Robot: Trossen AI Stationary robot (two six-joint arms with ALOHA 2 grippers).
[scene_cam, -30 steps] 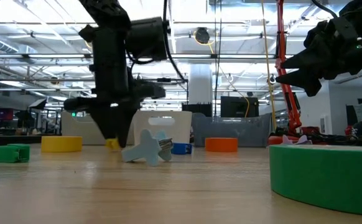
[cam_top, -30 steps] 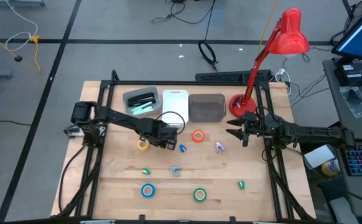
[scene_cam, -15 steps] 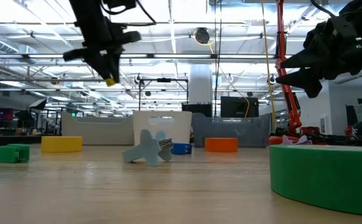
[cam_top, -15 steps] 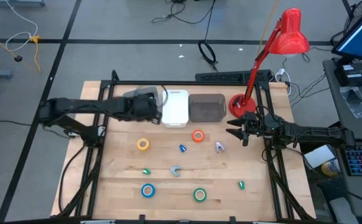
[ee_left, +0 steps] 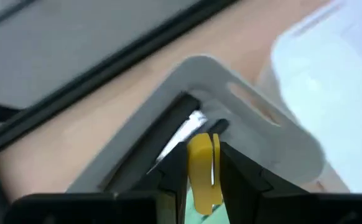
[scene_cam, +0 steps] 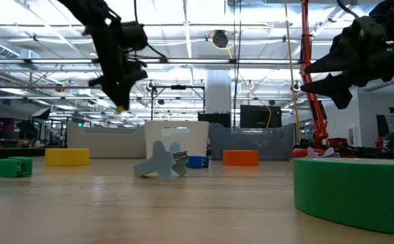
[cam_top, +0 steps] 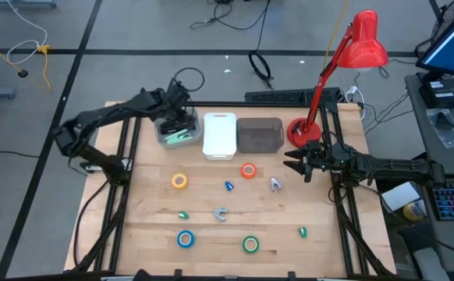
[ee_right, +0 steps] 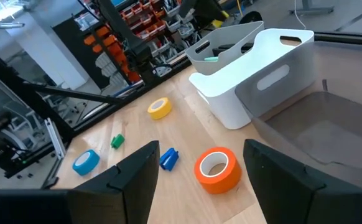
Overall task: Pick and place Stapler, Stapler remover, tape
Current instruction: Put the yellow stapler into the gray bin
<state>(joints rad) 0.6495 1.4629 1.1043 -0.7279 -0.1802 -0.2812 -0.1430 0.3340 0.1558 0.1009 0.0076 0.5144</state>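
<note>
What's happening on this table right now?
The left gripper is above the light grey bin at the table's far left, pinching a small yellow item between its fingers; black and green items already lie in that bin. The right gripper hangs open near the red lamp's base, holding nothing. Yellow, orange, blue and green tape rolls lie loose on the wood, along with several small pieces.
</note>
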